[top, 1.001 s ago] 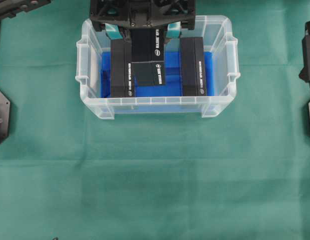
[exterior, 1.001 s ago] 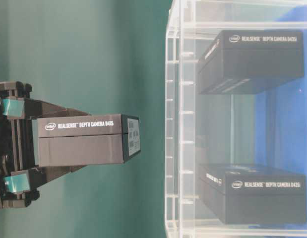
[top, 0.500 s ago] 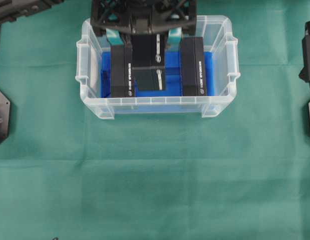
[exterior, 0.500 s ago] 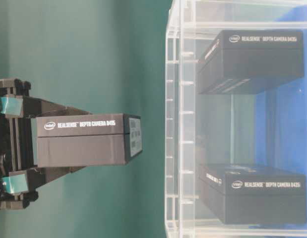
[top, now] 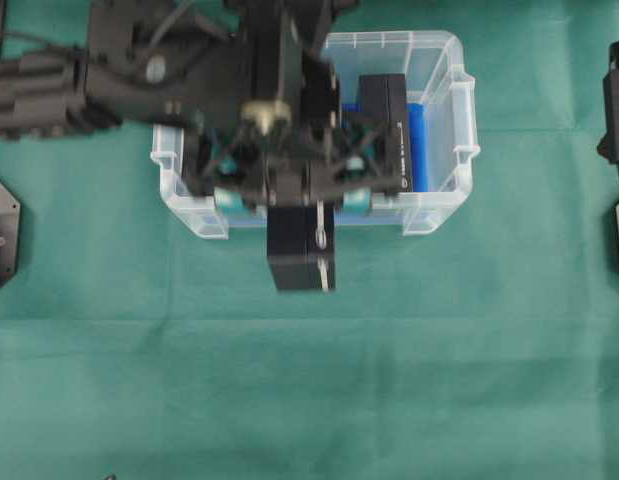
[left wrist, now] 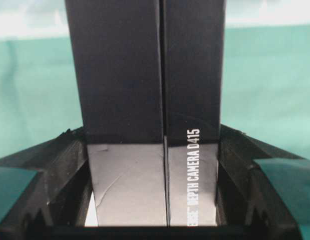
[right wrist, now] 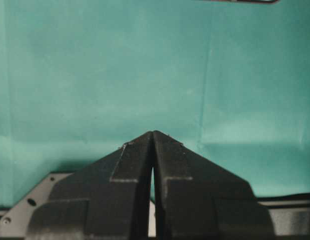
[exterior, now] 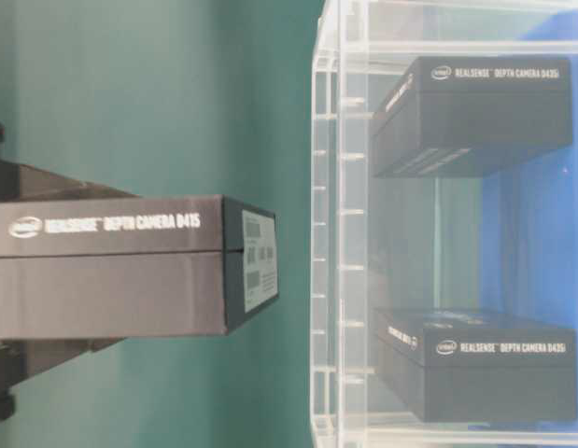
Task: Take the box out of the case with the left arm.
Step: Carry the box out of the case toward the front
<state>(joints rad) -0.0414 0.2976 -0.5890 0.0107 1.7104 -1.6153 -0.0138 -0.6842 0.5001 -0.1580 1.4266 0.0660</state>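
Item one: my left gripper (top: 292, 205), black open-lattice fingers with teal pads (left wrist: 287, 182), pinching a long black rectangular cardboard box (top: 301, 250) printed with white "DEPTH CAMERA D415" lettering. The fingers press on its two long sides. The box hangs clear of the case, over the green cloth (top: 389, 390) just in front of the near wall in the overhead view; the table-level view shows it apart from the clear wall.

Item two: large rectangular clear plastic case (top: 454, 150) with rim handles and bright blue floor lining. Two similar black boxes lie inside, one (exterior: 475, 112) towards each end, the other (exterior: 480, 364) likewise on the floor.

Item three: my right gripper (right wrist: 152, 137), black fingers pressed together, holding nothing, above bare green cloth, well apart from the case.
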